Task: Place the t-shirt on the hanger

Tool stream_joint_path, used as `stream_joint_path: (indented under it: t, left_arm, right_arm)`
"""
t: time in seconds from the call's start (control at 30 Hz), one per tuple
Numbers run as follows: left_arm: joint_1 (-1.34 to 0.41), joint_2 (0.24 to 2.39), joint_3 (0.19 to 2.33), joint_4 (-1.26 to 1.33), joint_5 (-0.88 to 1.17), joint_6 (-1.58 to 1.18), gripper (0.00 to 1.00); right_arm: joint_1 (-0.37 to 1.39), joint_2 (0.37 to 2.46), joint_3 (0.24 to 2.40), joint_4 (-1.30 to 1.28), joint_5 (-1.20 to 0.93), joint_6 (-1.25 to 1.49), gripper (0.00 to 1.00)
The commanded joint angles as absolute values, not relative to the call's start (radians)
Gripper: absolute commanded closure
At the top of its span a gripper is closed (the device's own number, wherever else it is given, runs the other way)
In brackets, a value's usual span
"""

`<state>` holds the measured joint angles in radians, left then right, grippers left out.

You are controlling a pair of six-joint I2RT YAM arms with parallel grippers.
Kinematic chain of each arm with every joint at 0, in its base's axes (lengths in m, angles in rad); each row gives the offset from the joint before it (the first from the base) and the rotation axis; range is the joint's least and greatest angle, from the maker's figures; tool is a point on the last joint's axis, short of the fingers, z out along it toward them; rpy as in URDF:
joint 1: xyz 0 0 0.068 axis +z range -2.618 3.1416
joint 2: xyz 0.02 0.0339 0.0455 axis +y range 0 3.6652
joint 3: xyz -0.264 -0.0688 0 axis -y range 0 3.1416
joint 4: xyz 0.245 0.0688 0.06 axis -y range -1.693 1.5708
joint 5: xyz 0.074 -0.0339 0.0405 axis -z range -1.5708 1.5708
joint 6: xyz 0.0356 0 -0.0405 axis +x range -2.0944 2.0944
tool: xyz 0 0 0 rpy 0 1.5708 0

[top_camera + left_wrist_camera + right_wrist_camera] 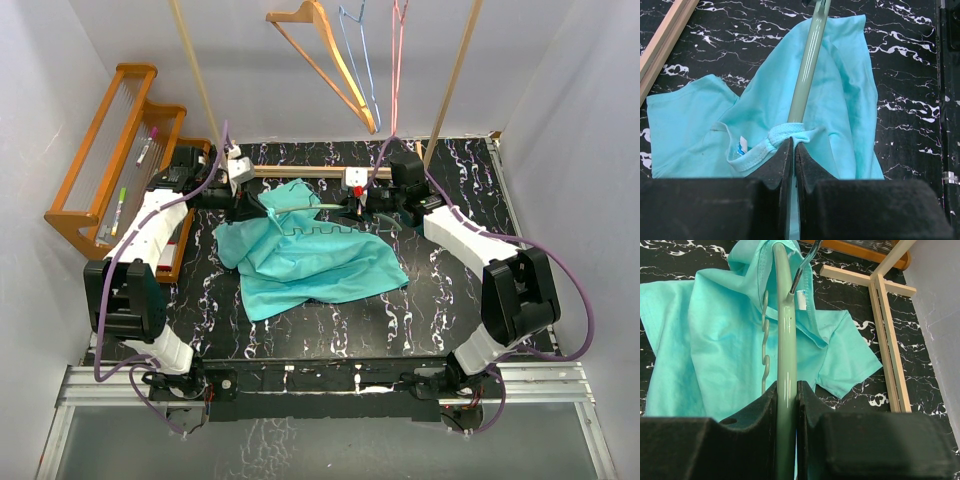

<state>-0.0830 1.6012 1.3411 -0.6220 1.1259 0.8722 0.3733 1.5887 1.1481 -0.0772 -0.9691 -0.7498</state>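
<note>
The teal t-shirt (310, 255) lies crumpled in the middle of the black marbled table. One arm of the pale mint hanger (303, 208) runs across the shirt's upper part between my two grippers. My left gripper (252, 200) is shut on the shirt's ribbed collar (787, 131). There the hanger arm (807, 65) runs into the neck opening. My right gripper (786, 386) is shut on the hanger (785, 330) near its middle, above the t-shirt (715, 340). The hanger's metal hook (802, 265) and notched bar (765, 340) show beside that arm.
A thick orange wooden hanger (330, 50), a blue wire hanger (360, 50) and a pink one (398, 60) hang at the back. A wooden rack (110, 150) stands at the left. A pale wooden rail frame (300, 172) crosses behind the shirt, its base (885, 330) right of my right gripper.
</note>
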Motion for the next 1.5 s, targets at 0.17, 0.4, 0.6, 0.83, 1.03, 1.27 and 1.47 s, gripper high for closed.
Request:
stream_joint_path:
  t: [0.17, 0.4, 0.6, 0.83, 1.03, 1.27, 1.47]
  left_arm:
    - [-0.163, 1.614, 1.385, -0.488, 1.178, 0.767, 1.0]
    - [-0.195, 1.618, 1.394, -0.382, 1.185, 0.661, 1.0]
    - [-0.223, 1.623, 1.403, -0.337, 1.184, 0.613, 1.0]
    - [-0.254, 1.633, 1.421, -0.253, 1.19, 0.519, 1.0]
    - [-0.266, 1.644, 1.448, -0.217, 1.194, 0.466, 1.0]
    - [-0.265, 1.631, 1.493, -0.211, 1.172, 0.447, 1.0]
    - [-0.245, 1.605, 1.502, -0.275, 1.155, 0.507, 1.0]
  right_arm:
    - [0.39, 1.584, 1.157, 0.001, -1.004, -0.729, 0.92]
    - [0.394, 1.581, 1.149, 0.018, -1.005, -0.717, 0.92]
    - [0.396, 1.581, 1.145, 0.041, -1.004, -0.7, 0.92]
    - [0.4, 1.58, 1.141, 0.049, -0.998, -0.694, 0.92]
    - [0.4, 1.574, 1.12, 0.109, -0.98, -0.652, 0.92]
    - [0.4, 1.564, 1.06, 0.225, -0.903, -0.58, 0.92]
    - [0.4, 1.546, 1.004, 0.318, -0.828, -0.546, 0.92]
